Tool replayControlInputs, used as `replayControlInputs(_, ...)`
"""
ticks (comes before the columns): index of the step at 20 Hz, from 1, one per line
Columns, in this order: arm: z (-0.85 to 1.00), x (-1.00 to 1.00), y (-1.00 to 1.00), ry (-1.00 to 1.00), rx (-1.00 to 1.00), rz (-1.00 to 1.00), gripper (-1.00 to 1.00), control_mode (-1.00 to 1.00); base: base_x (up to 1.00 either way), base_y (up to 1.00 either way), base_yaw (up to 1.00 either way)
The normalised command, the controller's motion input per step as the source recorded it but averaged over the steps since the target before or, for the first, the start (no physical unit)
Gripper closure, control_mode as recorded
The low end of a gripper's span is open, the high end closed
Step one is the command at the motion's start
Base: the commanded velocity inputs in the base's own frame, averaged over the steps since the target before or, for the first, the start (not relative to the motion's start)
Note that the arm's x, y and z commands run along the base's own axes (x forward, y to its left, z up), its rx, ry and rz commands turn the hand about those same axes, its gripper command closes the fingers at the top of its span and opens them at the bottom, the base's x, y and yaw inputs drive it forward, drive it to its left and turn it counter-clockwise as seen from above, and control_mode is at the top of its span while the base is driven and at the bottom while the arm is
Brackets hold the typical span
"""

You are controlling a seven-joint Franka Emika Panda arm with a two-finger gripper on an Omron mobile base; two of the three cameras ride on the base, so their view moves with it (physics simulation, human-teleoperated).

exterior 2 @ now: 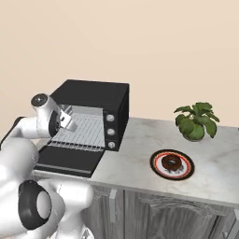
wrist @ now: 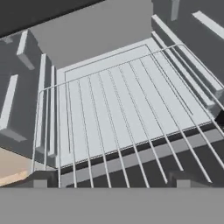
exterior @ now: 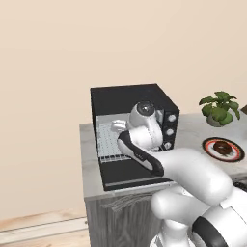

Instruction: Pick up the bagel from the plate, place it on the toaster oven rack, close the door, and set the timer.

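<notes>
The bagel (exterior 2: pixel 171 162) lies on the plate (exterior 2: pixel 186 174), well right of the oven (exterior 2: pixel 95 95), probably light and soft, best pinched across its ring, while the empty gripper (wrist: pixel 109 181), fingers well apart, faces the rack (wrist: pixel 122 118).

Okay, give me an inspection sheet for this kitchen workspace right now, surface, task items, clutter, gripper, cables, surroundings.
Surface: pale marbled counter over grey cabinets.
Bagel: lying on the plate, right of the oven.
Toaster oven rack: bare, partly pulled out.
Door: folded down open.
Clutter: potted plant behind the plate.
Gripper: at the oven mouth, fingertips apart, holding nothing.
Cables: nothing seen.
Surroundings: plain beige wall, wooden floor.
</notes>
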Motion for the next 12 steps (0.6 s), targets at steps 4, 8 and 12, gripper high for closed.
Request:
replayControlInputs(4, 0.82, -0.52, -0.49, 0.12, -0.04, -0.04, -1.00, -1.00, 0.00, 0.00, 0.00)
replayControlInputs(8, 0.43, -0.72, -0.81, 0.20, -0.12, -0.03, -1.00, -1.00, 0.00, 0.00, 0.00)
replayControlInputs(12, 0.22, -0.66, -0.96, 0.20, -0.14, -0.01, -1.00, -1.00, 0.00, 0.00, 0.00)
